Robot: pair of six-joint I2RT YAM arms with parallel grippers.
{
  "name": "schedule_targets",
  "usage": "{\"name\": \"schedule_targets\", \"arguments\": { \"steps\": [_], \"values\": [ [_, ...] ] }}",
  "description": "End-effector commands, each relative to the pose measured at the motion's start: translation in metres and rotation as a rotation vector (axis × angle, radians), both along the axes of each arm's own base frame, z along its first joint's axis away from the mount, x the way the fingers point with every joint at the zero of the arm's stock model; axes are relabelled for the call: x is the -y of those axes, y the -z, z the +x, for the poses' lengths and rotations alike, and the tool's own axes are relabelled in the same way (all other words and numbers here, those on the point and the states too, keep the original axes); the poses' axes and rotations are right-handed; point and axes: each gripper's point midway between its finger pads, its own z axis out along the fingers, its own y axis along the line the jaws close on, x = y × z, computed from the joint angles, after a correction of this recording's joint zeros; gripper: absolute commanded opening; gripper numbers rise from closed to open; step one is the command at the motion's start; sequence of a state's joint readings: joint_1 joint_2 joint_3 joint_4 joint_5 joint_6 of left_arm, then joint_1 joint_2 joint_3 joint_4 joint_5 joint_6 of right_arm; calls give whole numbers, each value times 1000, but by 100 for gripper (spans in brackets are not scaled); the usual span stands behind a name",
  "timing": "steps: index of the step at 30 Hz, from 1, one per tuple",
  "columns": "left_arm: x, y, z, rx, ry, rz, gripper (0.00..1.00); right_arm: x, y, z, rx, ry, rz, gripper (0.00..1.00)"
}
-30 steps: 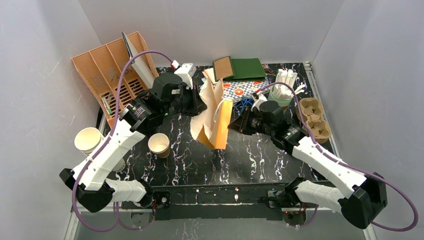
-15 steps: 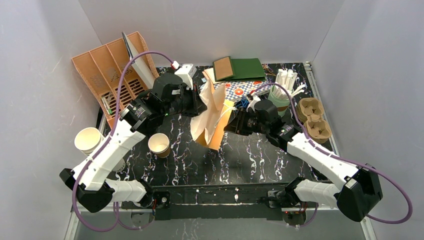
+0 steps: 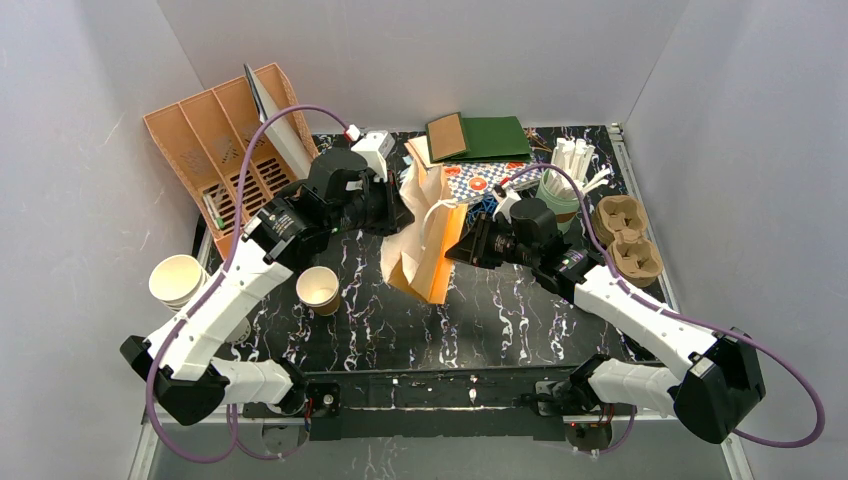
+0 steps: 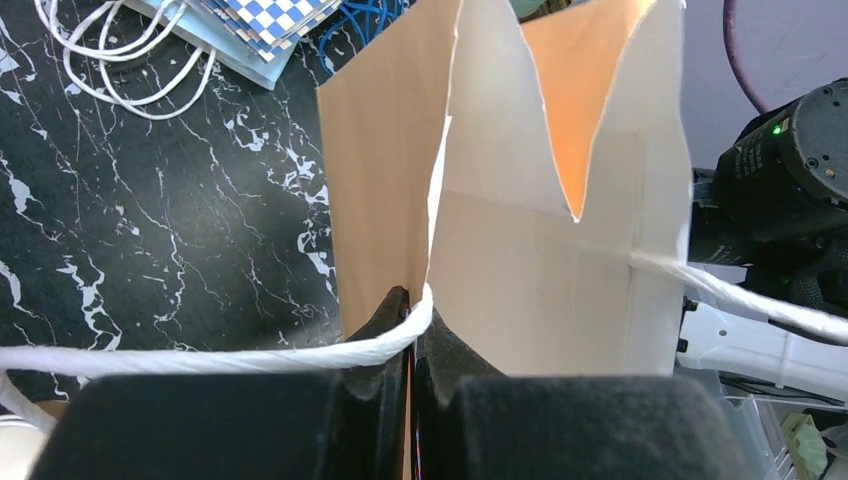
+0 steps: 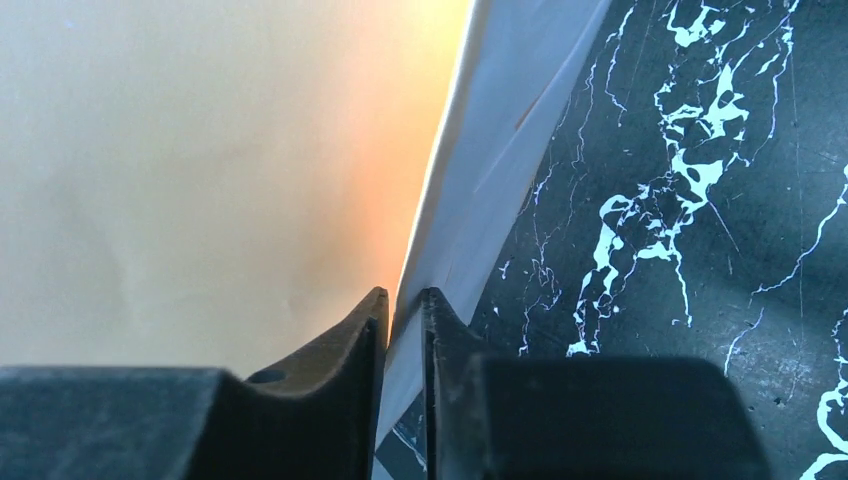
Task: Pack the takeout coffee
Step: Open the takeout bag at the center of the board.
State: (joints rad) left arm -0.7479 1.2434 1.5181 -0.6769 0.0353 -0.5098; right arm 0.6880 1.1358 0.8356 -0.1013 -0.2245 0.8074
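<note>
A small brown paper cup point(image 3: 317, 290) stands upright on the worktop point(image 3: 500, 320), toward the near left part, just beside the left arm. Its top is open and it is white inside. A stack of cream cups point(image 3: 178, 280) sits at the left edge.

A tan paper bag point(image 3: 428, 255) is in the middle of the worktop, between the two arms. The left gripper point(image 4: 412, 318) is on the bag's left side. Its jaws are pressed tight together on the bag's top edge and on the white string handle point(image 4: 200, 358).

The right gripper point(image 5: 403, 300) is on the bag's right side. Its jaws are only a little apart, and the bag's thin edge sits in the gap.

A brown cup carrier point(image 3: 628, 238) lies at the right edge. Farther back are white straws point(image 3: 568, 165) in a green cup, checked napkins point(image 3: 478, 182) and a flat green thing point(image 3: 495, 137). A wooden rack point(image 3: 215, 140) stands at the far left corner.
</note>
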Motion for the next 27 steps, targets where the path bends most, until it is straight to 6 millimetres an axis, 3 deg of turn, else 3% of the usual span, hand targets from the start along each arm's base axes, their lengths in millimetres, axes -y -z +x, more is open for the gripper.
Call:
{"name": "schedule_targets", "arguments": {
  "steps": [1, 4, 8, 15, 22, 27],
  "values": [
    [-3, -12, -5, 31, 12, -32, 0, -2, -15, 0, 32, 5, 43, 19],
    [-6, -14, -5, 41, 5, -29, 0, 1, -12, 1, 30, 21, 28, 10],
    [-12, -16, -4, 51, -10, -4, 0, 8, -4, 1, 12, 50, -7, 10],
    [-43, -6, 13, 32, -96, 103, 0, 29, 16, -6, 13, 91, -80, 4],
    [-73, 9, 28, -5, -153, 161, 0, 50, 51, -6, -8, 139, -155, 6],
    [-81, 16, 30, -17, -169, 179, 0, 73, 79, 4, -45, 251, -271, 12]
  ]
}}
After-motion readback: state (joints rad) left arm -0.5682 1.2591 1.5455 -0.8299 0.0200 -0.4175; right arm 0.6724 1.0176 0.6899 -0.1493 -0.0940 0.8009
